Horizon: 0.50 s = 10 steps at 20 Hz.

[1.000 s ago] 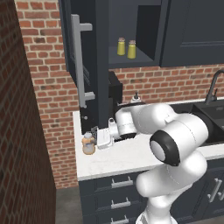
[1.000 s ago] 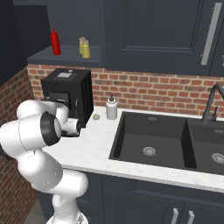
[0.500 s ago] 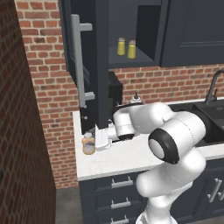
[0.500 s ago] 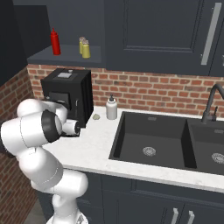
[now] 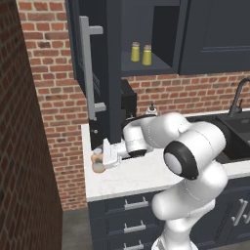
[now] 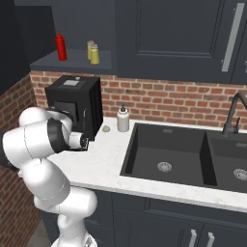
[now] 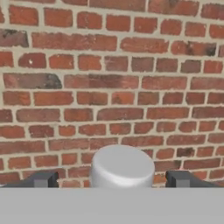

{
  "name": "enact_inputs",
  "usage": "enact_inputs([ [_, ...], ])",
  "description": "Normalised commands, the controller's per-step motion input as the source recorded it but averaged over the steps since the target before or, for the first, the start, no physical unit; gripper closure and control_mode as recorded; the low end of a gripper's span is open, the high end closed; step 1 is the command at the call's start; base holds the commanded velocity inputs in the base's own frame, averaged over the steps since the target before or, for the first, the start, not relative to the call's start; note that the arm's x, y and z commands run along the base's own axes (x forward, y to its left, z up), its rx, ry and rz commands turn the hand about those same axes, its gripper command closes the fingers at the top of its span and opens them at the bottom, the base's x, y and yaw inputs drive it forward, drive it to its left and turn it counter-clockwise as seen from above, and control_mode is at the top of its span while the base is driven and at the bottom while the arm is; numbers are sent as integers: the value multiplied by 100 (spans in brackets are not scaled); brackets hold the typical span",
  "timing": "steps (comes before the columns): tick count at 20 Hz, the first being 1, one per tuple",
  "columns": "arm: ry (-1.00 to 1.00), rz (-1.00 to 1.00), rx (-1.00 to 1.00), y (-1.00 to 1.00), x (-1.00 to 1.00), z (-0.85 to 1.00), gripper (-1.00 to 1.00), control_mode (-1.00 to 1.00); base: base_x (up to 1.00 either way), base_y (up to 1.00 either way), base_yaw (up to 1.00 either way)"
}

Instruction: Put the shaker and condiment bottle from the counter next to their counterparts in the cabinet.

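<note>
The squat orange condiment bottle [image 5: 97, 164] stands on the white counter [image 5: 141, 177] near its left edge, by the brick wall. My gripper [image 5: 104, 157] reaches in from the right at the height of its cap. In the hand view the whitish cap [image 7: 122, 166] sits between my fingertips [image 7: 43, 179], with a gap on each side, so the gripper [image 7: 113, 180] is open. On the shelf of the open navy cabinet [image 5: 112, 29] two yellow shakers stand side by side: a deeper yellow one [image 5: 146, 55] and a paler one [image 5: 135, 51]. A red bottle [image 6: 61, 46] stands to their left.
The cabinet door with its silver bar handle [image 5: 88, 68] hangs open right above the bottle. A black coffee machine [image 6: 72, 103] stands behind my arm, and a white bottle with a dark nozzle [image 6: 123, 119] beside it. The sink [image 6: 169, 154] and faucet [image 6: 232, 113] lie to the right.
The gripper has slid a little to the left, closing in on the orange bottle. The bottle and the shakers have stayed where they were.
</note>
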Motion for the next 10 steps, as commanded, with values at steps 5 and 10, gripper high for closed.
enact_inputs([
  [5, 8, 0, 5, 4, 0, -13, 100, -100, 0, 0, 0],
  [10, 0, 0, 5, 0, 0, -2, 100, -100, 0, 0, 0],
])
